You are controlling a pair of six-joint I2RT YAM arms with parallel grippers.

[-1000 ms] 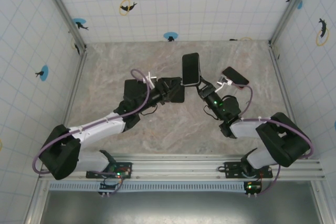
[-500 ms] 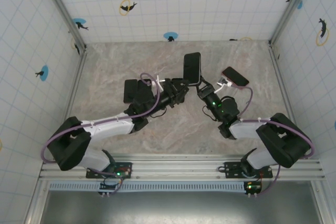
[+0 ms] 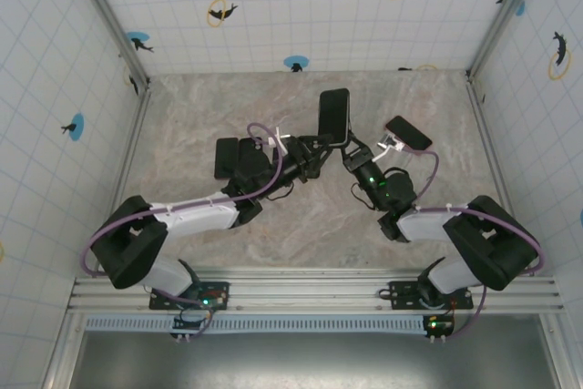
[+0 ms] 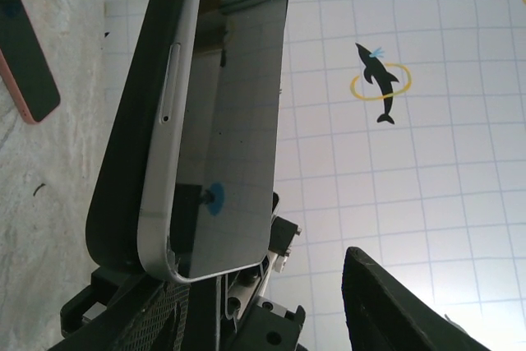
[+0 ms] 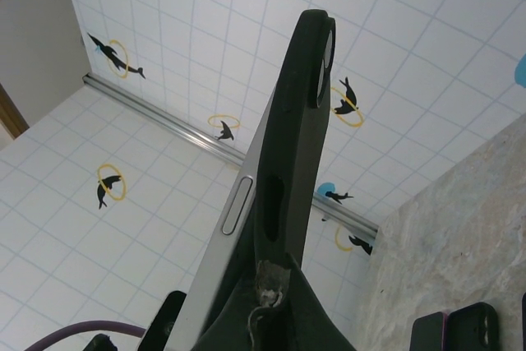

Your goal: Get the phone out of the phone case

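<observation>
A phone (image 3: 334, 116) in a black phone case stands upright above the middle of the table. My right gripper (image 3: 350, 148) is shut on the case's lower end from the right. In the right wrist view the black case (image 5: 301, 113) rises from my gripper (image 5: 275, 306), and the phone's silver edge (image 5: 233, 213) stands apart from it on the left. My left gripper (image 3: 315, 154) reaches the phone's lower end from the left. In the left wrist view the dark screen (image 4: 234, 113) and case (image 4: 127, 154) sit between my open jaws (image 4: 263, 289), with a gap to the right finger (image 4: 394, 306).
A phone in a pink case (image 3: 408, 132) lies on the table to the right, also at the left edge of the left wrist view (image 4: 25, 55). Two black cases or phones (image 3: 232, 158) lie left of centre. Tiled walls enclose the marble floor.
My left arm has swung right, bringing its gripper up to the phone's lower end, and its jaws have narrowed. The right gripper and phone have barely moved.
</observation>
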